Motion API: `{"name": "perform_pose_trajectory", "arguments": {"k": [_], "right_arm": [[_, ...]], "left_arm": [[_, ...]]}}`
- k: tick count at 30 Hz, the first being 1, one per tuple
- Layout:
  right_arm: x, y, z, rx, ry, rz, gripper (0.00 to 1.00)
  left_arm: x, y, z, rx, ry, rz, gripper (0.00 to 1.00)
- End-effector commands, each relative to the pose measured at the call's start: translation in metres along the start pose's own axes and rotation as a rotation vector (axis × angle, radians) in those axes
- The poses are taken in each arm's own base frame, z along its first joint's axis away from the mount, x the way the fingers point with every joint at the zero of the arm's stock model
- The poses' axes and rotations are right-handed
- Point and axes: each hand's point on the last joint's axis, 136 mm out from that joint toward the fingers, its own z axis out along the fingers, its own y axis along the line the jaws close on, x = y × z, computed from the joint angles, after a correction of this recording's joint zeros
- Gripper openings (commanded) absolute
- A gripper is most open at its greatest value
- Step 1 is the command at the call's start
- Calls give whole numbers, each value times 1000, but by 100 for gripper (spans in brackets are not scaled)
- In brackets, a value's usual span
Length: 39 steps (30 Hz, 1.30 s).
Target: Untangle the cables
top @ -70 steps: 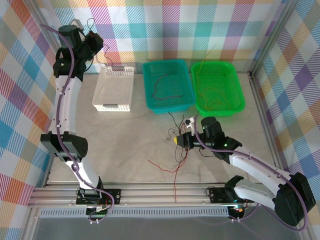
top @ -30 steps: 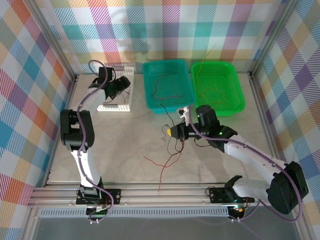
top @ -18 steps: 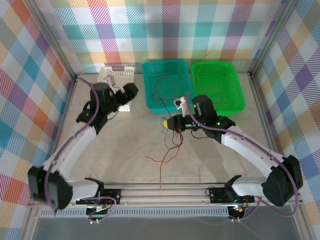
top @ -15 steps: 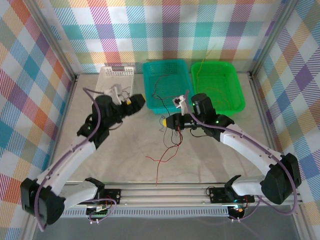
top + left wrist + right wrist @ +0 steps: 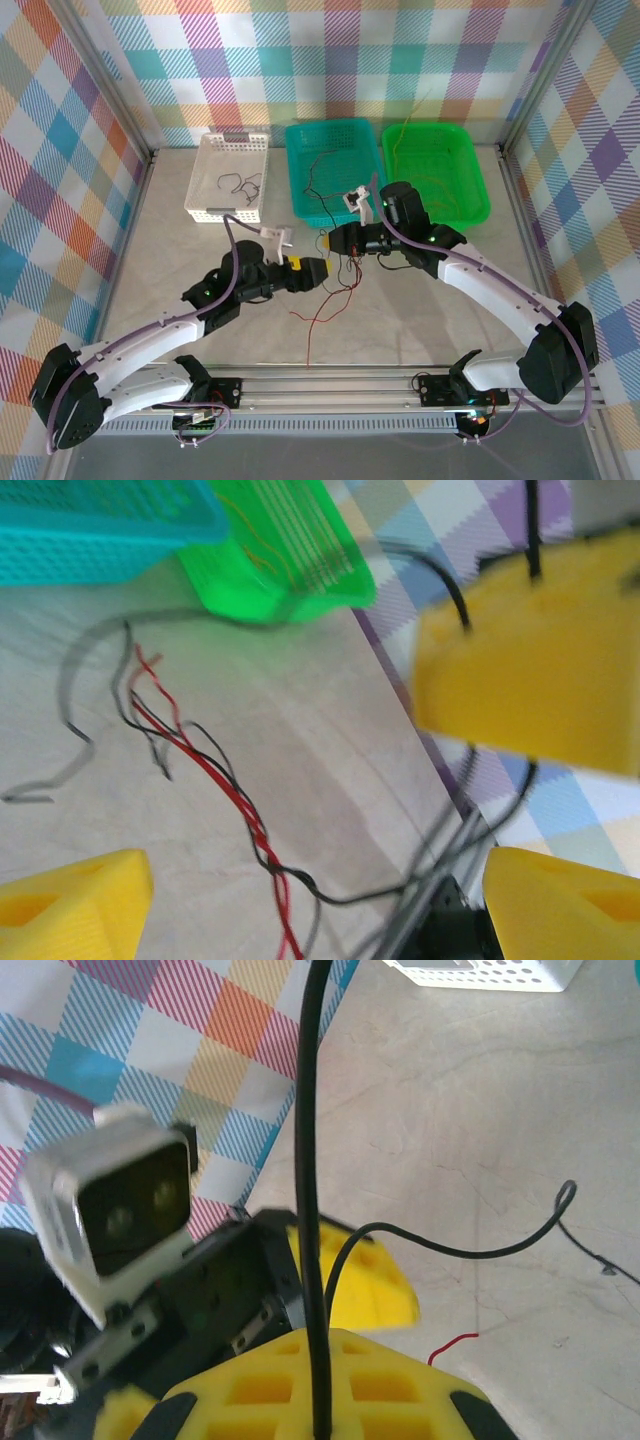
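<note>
Right gripper [image 5: 333, 240] is clamping shut on a black cable [image 5: 307, 1160], holding it up off the tabletop [image 5: 170, 250] just in front of the teal basket [image 5: 300, 200]. The left gripper [image 5: 318, 271] is sitting wide open and empty just beside it, fingers pointing at the hanging strands. The rest of the cables [image 5: 335, 292] are lying in a loose red-and-black twist on the tabletop right below both grippers, with the red cable [image 5: 215, 780] winding round a black one and trailing toward the near edge. The step in hand is probably the left gripper going in for a second strand. To do it well, it should be closing on the red one alone, low on the twist and away from the pinched black one, then pulling sideways slowly while the right one is holding firm, so the twist is unwinding rather than tightening.
</note>
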Motion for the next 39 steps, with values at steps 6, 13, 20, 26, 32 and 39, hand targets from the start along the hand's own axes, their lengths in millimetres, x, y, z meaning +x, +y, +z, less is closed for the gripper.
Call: {"name": "perform_pose_trajectory", "arguments": {"k": [6, 13, 20, 26, 32, 39], "right_arm": [[-8, 27, -9, -72, -16, 1, 0], [-1, 27, -10, -88, -1, 19, 0], [11, 2, -12, -11, 5, 58, 1], [19, -19, -16, 23, -8, 83, 1], [22, -21, -14, 13, 3, 86, 11], [29, -24, -11, -5, 15, 104, 23]], "left_arm": [[28, -5, 11, 24, 30, 76, 77], [19, -2, 14, -21, 7, 109, 13], [7, 6, 5, -88, -47, 106, 0], [0, 16, -6, -126, -74, 61, 0], [-5, 18, -8, -125, -84, 35, 0], [-5, 19, -6, -127, -87, 20, 0]]}}
